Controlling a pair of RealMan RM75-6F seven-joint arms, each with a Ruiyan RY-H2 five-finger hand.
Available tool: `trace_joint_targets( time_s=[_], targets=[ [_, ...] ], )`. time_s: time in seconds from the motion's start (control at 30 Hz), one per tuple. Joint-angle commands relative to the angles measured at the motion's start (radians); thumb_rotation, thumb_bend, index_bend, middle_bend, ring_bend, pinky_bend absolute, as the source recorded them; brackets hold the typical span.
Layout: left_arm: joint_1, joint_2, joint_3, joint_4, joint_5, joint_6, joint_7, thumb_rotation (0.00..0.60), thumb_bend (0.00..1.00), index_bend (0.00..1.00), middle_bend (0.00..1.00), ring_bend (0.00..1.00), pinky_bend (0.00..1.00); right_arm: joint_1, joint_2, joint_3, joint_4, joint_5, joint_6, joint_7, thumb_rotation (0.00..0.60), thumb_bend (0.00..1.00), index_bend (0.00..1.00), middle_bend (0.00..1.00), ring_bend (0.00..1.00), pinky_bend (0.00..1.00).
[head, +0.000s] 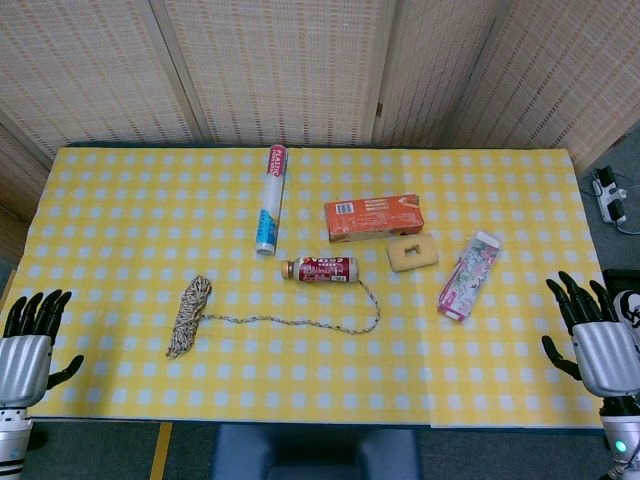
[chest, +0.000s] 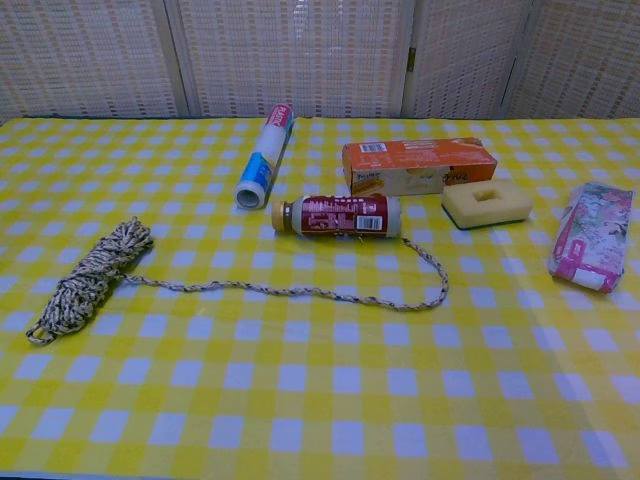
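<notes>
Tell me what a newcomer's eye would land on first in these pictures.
Likely the yellow checked cloth covering the table, then the rope coiled at centre left, its loose end trailing right and curling up to the bottle lying in the middle. Both hands, left and right, hover open over the near corners, holding nothing.

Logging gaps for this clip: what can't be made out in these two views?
- Left hand and right hand: head view only, partly cut off by the frame edges; outside the chest view.
- Print on the orange box, bottle and plastic-wrap roll: too small and blurred to read.
- Whether the rope end is tied to the bottle: the bottle hides the spot.
</notes>
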Motion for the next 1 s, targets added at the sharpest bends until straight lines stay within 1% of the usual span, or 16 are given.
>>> trace_joint_targets(
  time_s=[0.03,0.33,0.57,0.77,0.87,1.0],
  targets=[
    [-0.005,-0.002,-0.002,0.000,0.002,-0.004,0.003,0.600,0.24,0.10,0.11,0.08,0.01,-0.002,0.008,0.004,-0.008,0.000,0.008,-0.007,0.600,0.42,0.03,0.04,0.14,0.05],
    [-0.036,0.009,-0.014,-0.024,0.024,-0.026,-0.020,0.600,0.24,0.11,0.12,0.12,0.04,-0.012,0.019,0.006,-0.011,0.001,0.025,0.005,0.600,0.42,0.03,0.04,0.14,0.05],
    [-0.108,0.003,-0.023,-0.064,0.061,-0.102,-0.019,0.600,0.24,0.11,0.12,0.12,0.05,-0.014,0.018,0.005,0.001,-0.008,0.032,0.019,0.600,0.42,0.02,0.04,0.13,0.05],
    [-0.168,-0.044,-0.032,-0.084,0.075,-0.162,0.020,0.600,0.24,0.11,0.12,0.12,0.05,-0.018,0.016,0.004,0.013,-0.003,0.035,0.032,0.600,0.42,0.02,0.03,0.14,0.05],
    [-0.200,-0.079,-0.039,-0.082,0.055,-0.206,0.045,0.600,0.23,0.10,0.12,0.12,0.05,-0.019,0.015,0.003,0.020,0.001,0.030,0.039,0.600,0.42,0.02,0.03,0.14,0.05],
    [-0.239,-0.138,-0.057,-0.066,0.016,-0.251,0.088,0.600,0.23,0.06,0.12,0.12,0.05,-0.018,0.014,0.000,0.027,-0.001,0.026,0.046,0.600,0.42,0.02,0.02,0.14,0.05]
  ],
)
